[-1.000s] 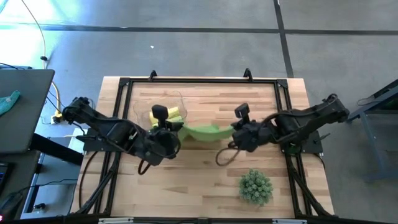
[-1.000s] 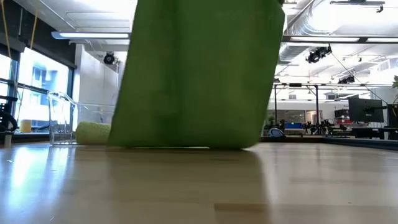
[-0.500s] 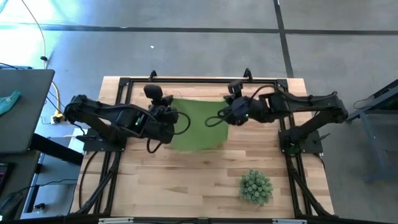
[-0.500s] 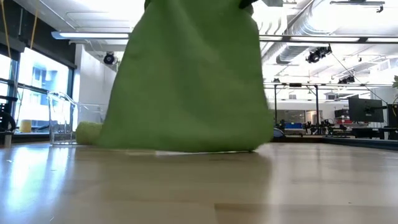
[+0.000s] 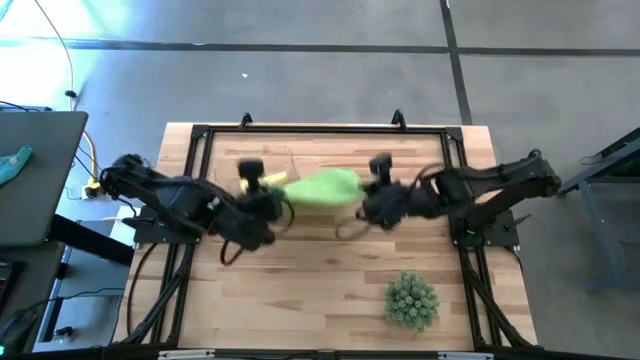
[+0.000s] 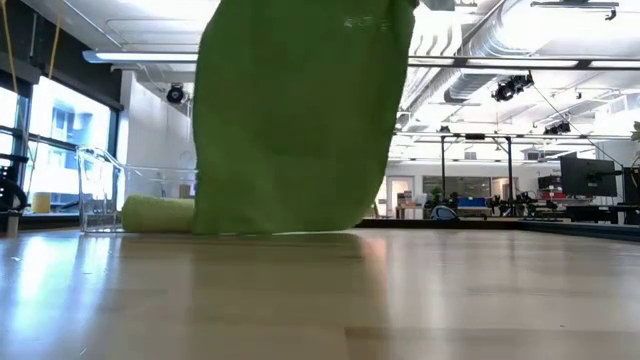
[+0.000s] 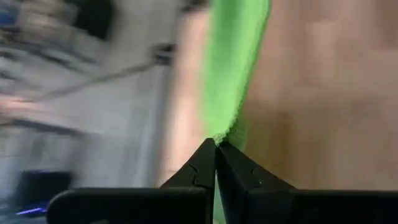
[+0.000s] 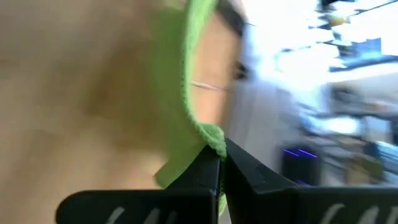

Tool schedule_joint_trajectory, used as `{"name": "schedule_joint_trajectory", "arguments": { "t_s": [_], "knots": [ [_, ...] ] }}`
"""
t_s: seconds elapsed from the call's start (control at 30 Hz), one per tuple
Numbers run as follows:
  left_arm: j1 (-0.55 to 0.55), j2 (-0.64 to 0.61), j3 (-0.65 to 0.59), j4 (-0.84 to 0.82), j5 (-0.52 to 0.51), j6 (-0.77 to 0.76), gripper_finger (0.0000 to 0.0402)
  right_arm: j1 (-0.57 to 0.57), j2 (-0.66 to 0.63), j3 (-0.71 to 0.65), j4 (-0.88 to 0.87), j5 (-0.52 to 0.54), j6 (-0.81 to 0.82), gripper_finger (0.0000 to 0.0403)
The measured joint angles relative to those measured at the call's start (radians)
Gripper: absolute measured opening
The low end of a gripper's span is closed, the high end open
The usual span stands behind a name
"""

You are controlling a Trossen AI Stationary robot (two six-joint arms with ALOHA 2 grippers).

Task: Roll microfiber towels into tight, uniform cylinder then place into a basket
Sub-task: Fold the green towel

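A lime green towel hangs between my two grippers over the table's middle; in the low view it hangs as a sheet whose lower edge reaches the table top. My left gripper and my right gripper are each shut on an upper corner. The clear basket stands far left of them, with a yellow towel at it. A rolled lime towel lies in the basket. My left gripper pinches the towel's upper left corner between its two shut fingers. The cloth hangs below the hold and runs toward my other gripper. My right gripper pinches the towel's upper right corner between its two shut fingers. The cloth hangs below the hold, slack along its top edge.
A spiky green ball-shaped plant stands near the table's near right. A black frame runs along the table's edges. A teal cloth lies on a side table off to the left.
Both grippers went toward the table's far edge with the towel, which fanned out wide under them, then came partway back toward the near edge. The towel now hangs narrower and more upright, and both grippers have stayed shut on its corners.
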Motion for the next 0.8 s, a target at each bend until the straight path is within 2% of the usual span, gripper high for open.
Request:
{"name": "schedule_joint_trajectory", "arguments": {
  "t_s": [0.07,0.23,0.43,0.63,0.8],
  "knots": [
    [-0.042,0.044,-0.001,0.004,0.100,-0.063,0.0000,0.055,0.000,-0.022,-0.024,-0.091,0.091,0.0000],
    [-0.152,0.191,-0.001,0.027,0.182,-0.202,0.0000,0.172,0.016,-0.104,-0.008,-0.336,0.300,0.0000],
    [-0.225,0.363,-0.002,0.138,0.338,-0.367,0.0000,0.264,0.069,-0.218,0.144,-0.551,0.423,0.0000],
    [-0.247,0.449,-0.002,0.283,0.528,-0.382,0.0000,0.300,0.139,-0.296,0.268,-0.644,0.417,0.0000],
    [-0.229,0.479,-0.002,0.244,0.534,-0.407,0.0000,0.288,0.208,-0.356,0.286,-0.657,0.350,0.0000]
  ]
}}
